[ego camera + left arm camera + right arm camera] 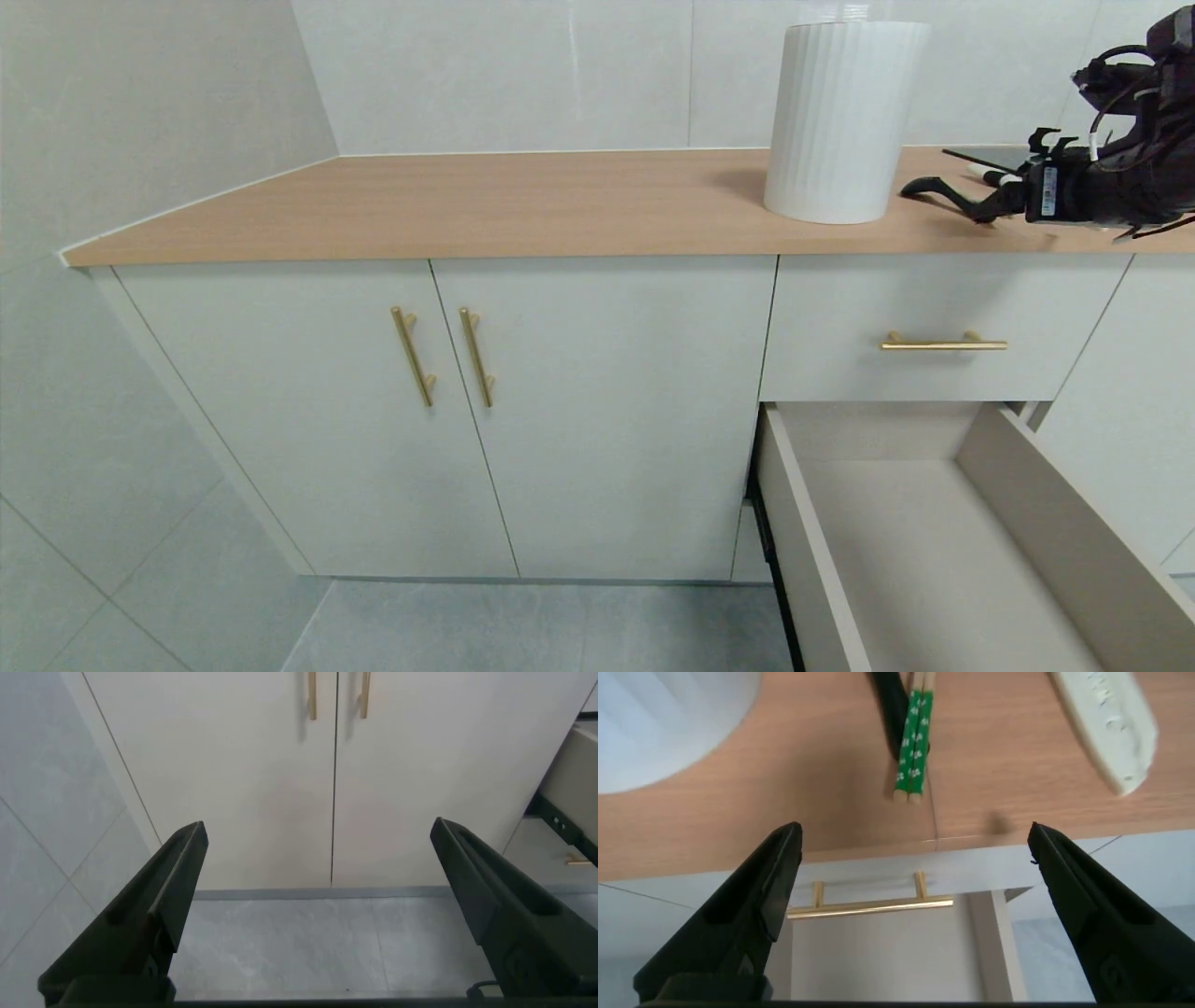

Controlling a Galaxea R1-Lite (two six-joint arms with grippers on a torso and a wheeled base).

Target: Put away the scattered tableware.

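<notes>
On the wooden countertop (pixel 523 201) lie chopsticks with green patterned ends (pixel 913 751), a black stick (pixel 889 709) beside them and a white utensil (pixel 1106 728). In the head view these pieces (pixel 976 168) lie at the far right, behind my right gripper (pixel 938 191). That gripper (pixel 915 915) hovers open over the counter's front edge, a short way from the chopstick tips and holding nothing. My left gripper (pixel 318 915) is open and empty, low down, facing the cupboard doors (pixel 332 775) and the floor.
A tall white ribbed container (pixel 845 121) stands on the counter just left of the right gripper. Below it is a shut drawer with a gold handle (pixel 943 343), and under that a deep drawer (pixel 934 551) pulled open. Tiled walls close the back and left.
</notes>
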